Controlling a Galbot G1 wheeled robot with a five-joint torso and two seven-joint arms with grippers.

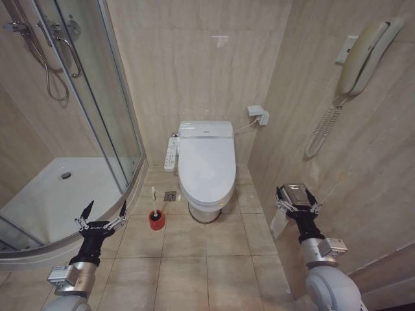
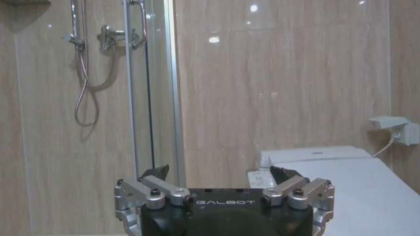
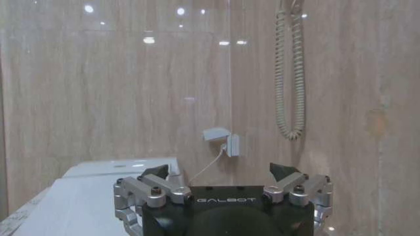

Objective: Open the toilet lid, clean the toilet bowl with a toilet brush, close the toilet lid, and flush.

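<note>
Red holder cup (image 1: 156,220) stands on the floor tiles just left of the bowl (image 1: 206,208), with the brush (image 1: 154,197) upright in it, white handle rising from the cup; bristle head hidden inside. Lid (image 1: 206,162) is down, flat over the bowl, against the back wall. Head view: left gripper (image 1: 102,214) is raised low at left, near the shower tray (image 1: 58,194), fingers spread wide, empty. Right gripper (image 1: 297,195) is raised at right, close to the side wall; finger spacing hard to read from here.

Left wrist view: left gripper (image 2: 223,176) fingertips apart, nothing between them; lid (image 2: 354,191) ahead, cut off at the frame edge. Shower door (image 2: 151,88) is beyond.

Right wrist view: right gripper (image 3: 223,173) fingers spread, empty. Lid (image 3: 85,196) partly shown; coiled phone cord (image 3: 290,73) hangs on the wall.
</note>
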